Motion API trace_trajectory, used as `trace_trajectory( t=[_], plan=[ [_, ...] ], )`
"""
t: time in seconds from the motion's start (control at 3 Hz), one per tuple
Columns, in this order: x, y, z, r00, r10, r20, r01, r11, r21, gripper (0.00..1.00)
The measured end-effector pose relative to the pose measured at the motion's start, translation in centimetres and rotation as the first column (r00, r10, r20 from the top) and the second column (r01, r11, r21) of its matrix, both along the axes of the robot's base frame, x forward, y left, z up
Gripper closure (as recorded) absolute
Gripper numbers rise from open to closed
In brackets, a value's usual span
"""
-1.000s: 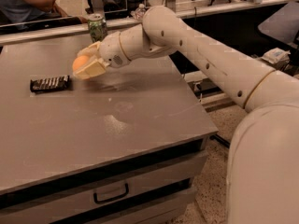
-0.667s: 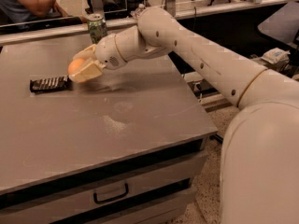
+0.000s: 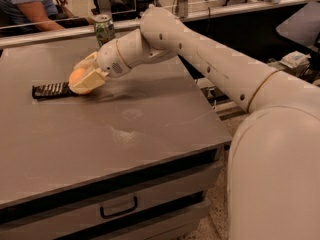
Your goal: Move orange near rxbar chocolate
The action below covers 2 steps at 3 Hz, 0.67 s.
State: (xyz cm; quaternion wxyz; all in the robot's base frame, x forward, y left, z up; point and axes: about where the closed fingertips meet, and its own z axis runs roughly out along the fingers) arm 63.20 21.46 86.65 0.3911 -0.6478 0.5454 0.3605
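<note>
The orange [image 3: 76, 76] is round and plain, between the pale fingers of my gripper [image 3: 82, 77]. The gripper is opening around it, low over the grey table [image 3: 125, 129] at the left. The rxbar chocolate [image 3: 50, 90] is a flat dark bar with pale lettering, lying on the table just left of the orange; its right end is right next to or under the gripper. The white arm reaches in from the right.
A green soda can [image 3: 104, 30] stands at the table's far edge behind the gripper. A person in a blue shirt [image 3: 27, 4] sits beyond the table at the top left. Drawers [image 3: 117, 209] are under the table front. The table's right edge drops to the floor.
The gripper with the orange has moved left and down, closer to the rxbar chocolate. The bar and the can have not moved.
</note>
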Motion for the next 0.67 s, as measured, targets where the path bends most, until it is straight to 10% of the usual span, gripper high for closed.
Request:
trace_trajectory(
  t=[0.67],
  plan=[
    [-0.34, -0.37, -0.22, 1.0, 0.005, 0.002, -0.004, 1.0, -0.022, 0.0]
  ],
)
